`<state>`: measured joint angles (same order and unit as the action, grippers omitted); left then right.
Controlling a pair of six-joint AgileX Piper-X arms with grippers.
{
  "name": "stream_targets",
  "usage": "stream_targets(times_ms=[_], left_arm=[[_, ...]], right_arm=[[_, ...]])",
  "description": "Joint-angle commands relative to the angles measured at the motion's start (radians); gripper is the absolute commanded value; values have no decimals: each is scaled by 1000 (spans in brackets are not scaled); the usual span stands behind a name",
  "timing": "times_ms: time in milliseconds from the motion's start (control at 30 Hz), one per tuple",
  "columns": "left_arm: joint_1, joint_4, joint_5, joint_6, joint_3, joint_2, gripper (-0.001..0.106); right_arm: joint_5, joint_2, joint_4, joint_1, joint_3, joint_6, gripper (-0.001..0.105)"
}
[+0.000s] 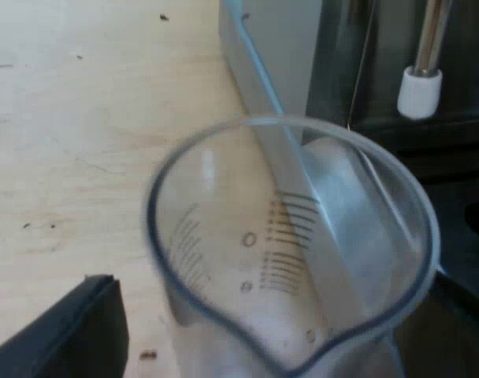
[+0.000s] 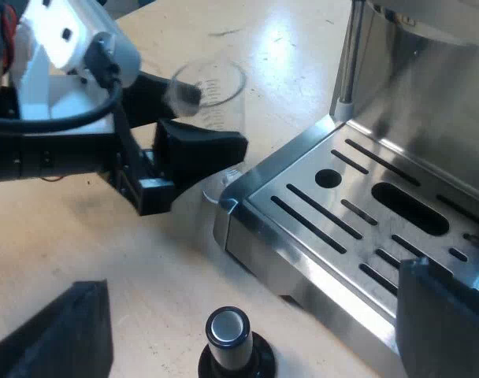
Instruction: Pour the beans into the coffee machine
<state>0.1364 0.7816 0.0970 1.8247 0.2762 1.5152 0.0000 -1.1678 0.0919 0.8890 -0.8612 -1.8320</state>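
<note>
The measuring glass [image 1: 295, 252] is clear, thin-walled plastic with printed marks and a pour lip. It stands empty on the pale wood table [image 1: 74, 118], just beside the steel machine's [image 2: 413, 157] slotted tray corner. The left gripper [image 2: 191, 118] straddles it, near finger [image 1: 74, 331] clear of the wall, gripping nothing. The right gripper [image 2: 251, 282] hangs spread wide over the black-knobbed tamper [image 2: 228, 335].

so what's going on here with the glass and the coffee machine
The left tool is at the measuring glass, which sits by the corner of the espresso machine and looks empty. The right tool hangs open, holding nothing, above the tamper with the black knob.
</note>
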Motion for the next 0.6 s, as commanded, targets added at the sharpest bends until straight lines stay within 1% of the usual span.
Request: stream_targets(times_ms=[33,133,167,200,233,300,433,467,567,600], left_arm=[[0,-66,11,3,-14,-97,71],[0,-78,12,3,-14,-108,71],[0,-101,11,3,-14,-129,71],[0,-222,11,-3,-14,-232,71],[0,-265,11,-16,-14,-273,71],[0,-320,11,-36,-14,-321,71],[0,-481,19,-51,-14,-461,71],[0,-497,21,-56,-14,-477,71],[0,-633,21,-56,-14,-627,71],[0,-650,21,-56,-14,-644,71]], right_arm=[[0,0,-5,0,-2,-3,77],[0,0,-5,0,-2,-3,77],[0,0,-5,0,-2,-3,77],[0,0,-5,0,-2,-3,77],[0,0,-5,0,-2,-3,77],[0,0,-1,0,-2,-3,77],[0,26,33,0,-2,-1,77],[0,33,44,0,-2,1,77],[0,87,110,0,-2,20,77],[0,98,118,0,-2,20,77]])
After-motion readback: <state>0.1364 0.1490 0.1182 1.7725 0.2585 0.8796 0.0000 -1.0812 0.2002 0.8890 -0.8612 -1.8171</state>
